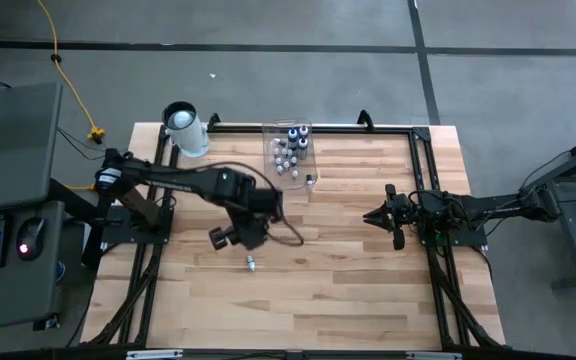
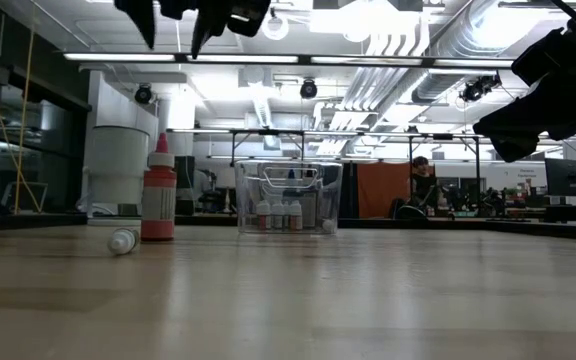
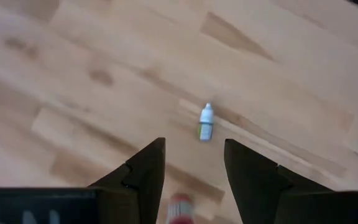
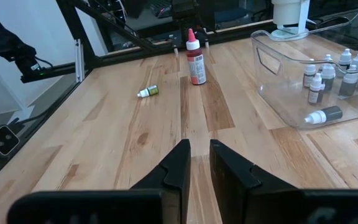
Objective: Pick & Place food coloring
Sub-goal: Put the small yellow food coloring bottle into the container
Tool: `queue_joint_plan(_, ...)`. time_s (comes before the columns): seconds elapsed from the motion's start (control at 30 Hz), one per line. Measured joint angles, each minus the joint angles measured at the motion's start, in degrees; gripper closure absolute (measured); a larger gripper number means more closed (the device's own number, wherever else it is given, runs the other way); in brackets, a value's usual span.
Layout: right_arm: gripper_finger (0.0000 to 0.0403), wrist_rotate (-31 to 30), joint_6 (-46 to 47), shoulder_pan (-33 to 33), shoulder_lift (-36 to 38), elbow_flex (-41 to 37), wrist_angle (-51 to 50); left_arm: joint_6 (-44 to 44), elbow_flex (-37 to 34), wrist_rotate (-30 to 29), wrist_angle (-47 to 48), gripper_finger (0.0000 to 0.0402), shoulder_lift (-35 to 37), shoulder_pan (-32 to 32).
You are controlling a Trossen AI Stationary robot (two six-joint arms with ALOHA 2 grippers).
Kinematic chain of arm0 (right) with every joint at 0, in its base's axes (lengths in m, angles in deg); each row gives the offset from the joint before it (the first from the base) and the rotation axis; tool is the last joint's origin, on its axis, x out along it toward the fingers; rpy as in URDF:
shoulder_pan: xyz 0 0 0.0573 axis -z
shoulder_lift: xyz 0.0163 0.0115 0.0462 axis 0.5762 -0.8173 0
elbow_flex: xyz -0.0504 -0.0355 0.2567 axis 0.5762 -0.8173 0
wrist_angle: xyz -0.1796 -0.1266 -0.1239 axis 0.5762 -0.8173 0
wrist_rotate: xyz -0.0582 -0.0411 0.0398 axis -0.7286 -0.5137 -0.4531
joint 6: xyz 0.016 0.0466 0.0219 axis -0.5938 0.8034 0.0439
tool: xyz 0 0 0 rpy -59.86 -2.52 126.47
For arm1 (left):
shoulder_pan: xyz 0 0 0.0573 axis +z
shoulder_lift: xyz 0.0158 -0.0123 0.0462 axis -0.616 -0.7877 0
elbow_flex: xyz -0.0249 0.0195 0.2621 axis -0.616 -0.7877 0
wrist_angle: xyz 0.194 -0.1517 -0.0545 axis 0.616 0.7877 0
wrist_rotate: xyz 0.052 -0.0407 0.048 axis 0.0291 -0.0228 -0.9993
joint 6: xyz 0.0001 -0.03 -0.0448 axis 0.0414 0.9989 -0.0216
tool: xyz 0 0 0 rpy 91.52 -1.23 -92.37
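A tiny whitish food coloring bottle with a green label lies on its side on the wooden table. A taller red bottle stands upright on its base close by. My left gripper hangs open above the table, pointing steeply down. The red bottle's cap shows below, between its fingers, and nothing touches it. Several more tiny bottles stand or lie in the clear bin. My right gripper waits at the table's right side, its fingers a narrow gap apart and holding nothing.
A big white cylinder stands at the far left, beside the bin. Black frame rails run along the table's sides and far edge. Bare wood stretches between the lying bottle and the near edge.
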Motion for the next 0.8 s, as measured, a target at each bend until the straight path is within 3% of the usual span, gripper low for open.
queue_joint_plan(0.2,0.0354,0.0,0.0,0.0,0.0,0.0,0.0,-6.1,-8.3,-0.1,-6.0,0.0241,0.5,-3.9)
queue_joint_plan(0.47,0.0350,0.0,0.0,0.0,0.0,0.0,0.0,-6.8,-20.7,0.0,-20.8,0.0237,0.5,-7.5)
queue_joint_plan(0.8,0.0354,0.0,0.0,0.0,0.0,0.0,0.0,-5.9,-28.9,-2.7,-31.8,0.0152,0.5,-8.4)
